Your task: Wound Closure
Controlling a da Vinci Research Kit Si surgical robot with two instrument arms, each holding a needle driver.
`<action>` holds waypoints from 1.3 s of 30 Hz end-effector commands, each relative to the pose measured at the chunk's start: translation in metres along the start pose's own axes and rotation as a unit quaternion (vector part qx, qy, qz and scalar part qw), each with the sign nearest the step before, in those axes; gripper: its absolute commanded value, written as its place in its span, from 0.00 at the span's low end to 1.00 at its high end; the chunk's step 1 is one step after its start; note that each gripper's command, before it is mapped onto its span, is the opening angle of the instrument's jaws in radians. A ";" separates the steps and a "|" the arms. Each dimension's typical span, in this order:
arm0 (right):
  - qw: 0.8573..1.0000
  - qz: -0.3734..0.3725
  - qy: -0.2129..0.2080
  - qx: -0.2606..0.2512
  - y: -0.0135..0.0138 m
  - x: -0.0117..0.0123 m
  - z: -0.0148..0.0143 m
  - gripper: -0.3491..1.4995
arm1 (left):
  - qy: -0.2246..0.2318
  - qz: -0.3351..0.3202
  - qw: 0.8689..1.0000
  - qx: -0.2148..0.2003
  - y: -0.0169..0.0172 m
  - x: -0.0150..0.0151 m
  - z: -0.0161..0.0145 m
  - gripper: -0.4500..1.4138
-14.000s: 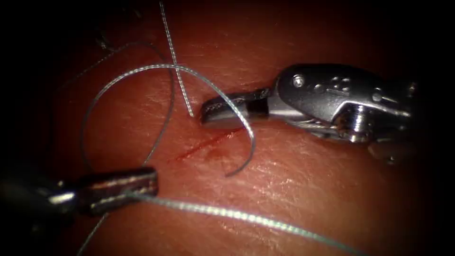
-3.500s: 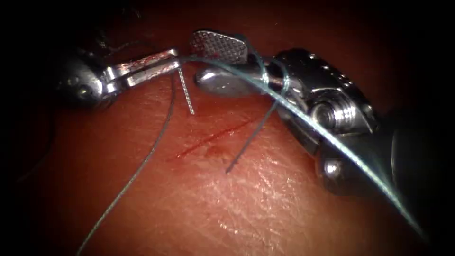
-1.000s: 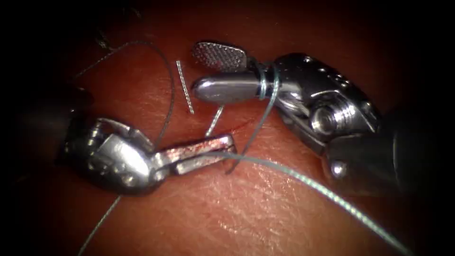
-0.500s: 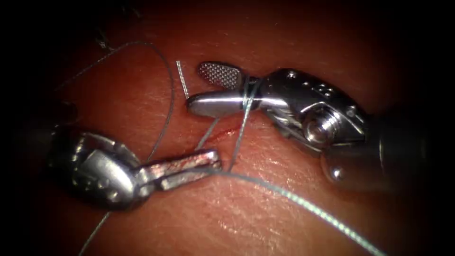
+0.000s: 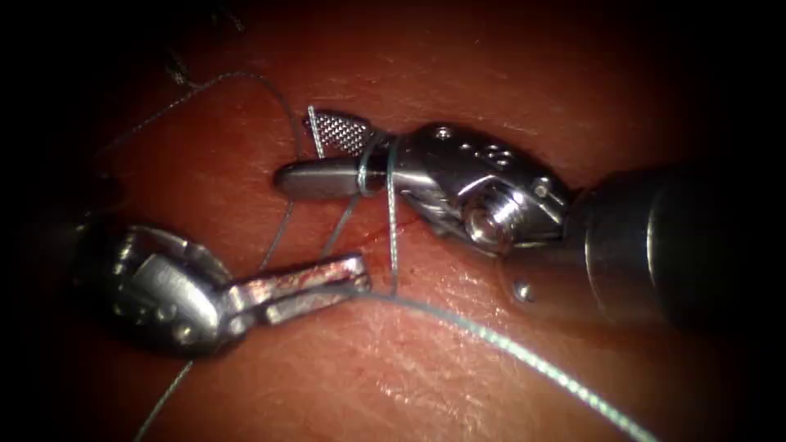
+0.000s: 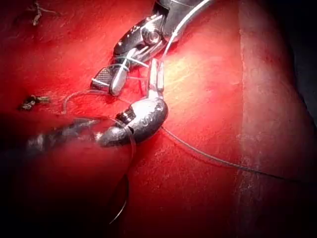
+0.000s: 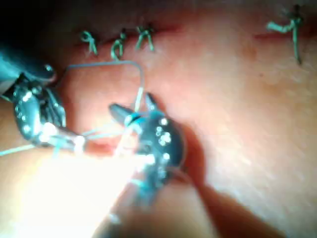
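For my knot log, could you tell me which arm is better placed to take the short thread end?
Right, probably: the right pincer is open beside the short end, with loops wrapped around both jaws. The left pincer is shut on the long thread, farther from that end.

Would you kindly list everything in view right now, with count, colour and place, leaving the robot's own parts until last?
Reddish pork-belly tissue: one, the surface under everything.
Thin red cut: one, between the two tools.
Grey-green braided thread: one long strand, running from the left pincer to the picture's lower right; loops are wound round both of the right pincer's jaws.
Short cut thread end: one, pale grey, at the right pincer's open jaws.
Finished green knots: four, three in a row and one apart, in the right wrist view.
Left pincer: silver with red fluid, shut on the thread, left of the cut.
Right pincer: silver, jaws open, above the cut.
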 end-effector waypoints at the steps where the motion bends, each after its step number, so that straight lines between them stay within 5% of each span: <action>1: 1.000 0.001 -0.001 0.001 0.0000 -0.0005 0.0006 0.39 | 0.001 -0.001 1.000 0.000 0.0006 -0.0006 0.0004 0.00; 2: 1.000 0.001 -0.006 0.010 -0.0001 -0.0004 0.0005 0.11 | 0.002 -0.001 1.000 0.000 0.0006 -0.0006 0.0004 0.00; 3: 1.000 -0.001 -0.006 0.013 -0.0002 -0.0004 0.0005 0.00 | 0.002 -0.001 1.000 0.000 0.0006 -0.0006 0.0004 0.00; 28: 0.997 -0.067 -0.016 0.040 -0.0008 0.0011 -0.0014 0.00 | 0.000 -0.006 1.000 0.005 -0.0004 0.0000 -0.0006 0.00; 39: 0.996 -0.089 -0.019 0.009 -0.0024 0.0017 -0.0039 0.00 | -0.014 -0.027 0.999 0.028 -0.0068 0.0002 -0.0047 0.00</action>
